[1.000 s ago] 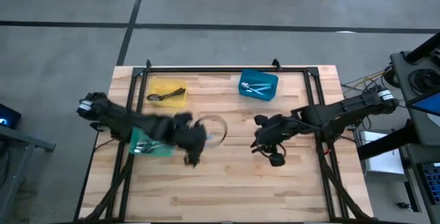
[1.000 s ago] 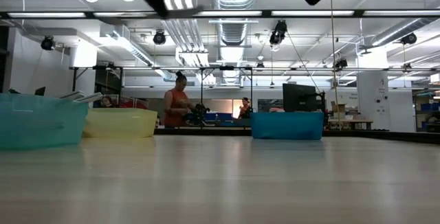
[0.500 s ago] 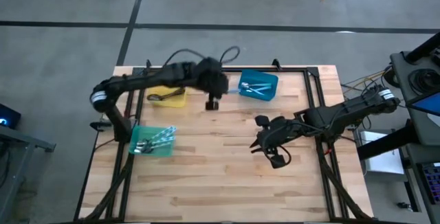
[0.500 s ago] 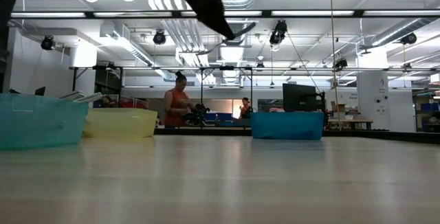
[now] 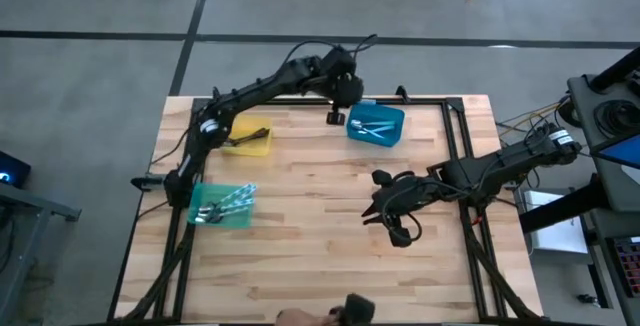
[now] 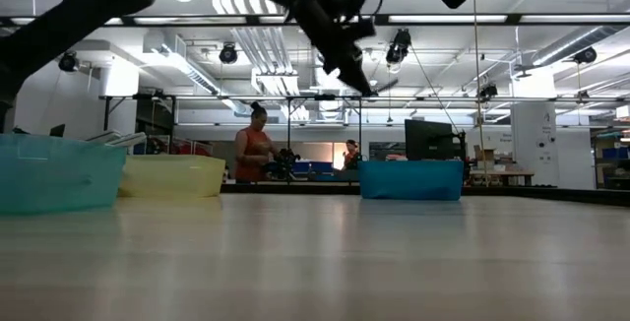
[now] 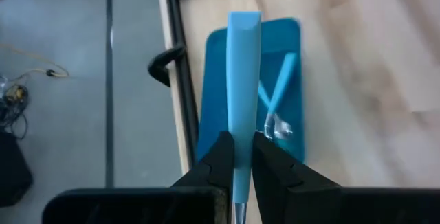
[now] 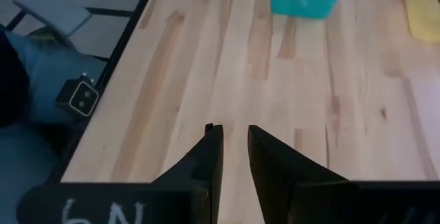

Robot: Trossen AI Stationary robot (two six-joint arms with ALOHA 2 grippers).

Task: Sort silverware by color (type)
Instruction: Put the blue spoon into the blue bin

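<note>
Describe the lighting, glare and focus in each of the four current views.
High view: even, soft light, all sharp. Low view: bright ceiling lamps glare, leaving the left gripper a dark silhouette; the near tabletop is soft. Left wrist view: the light blue utensil and the blue bin are slightly blurred. Right wrist view: the right gripper is dark against evenly lit wood.
</note>
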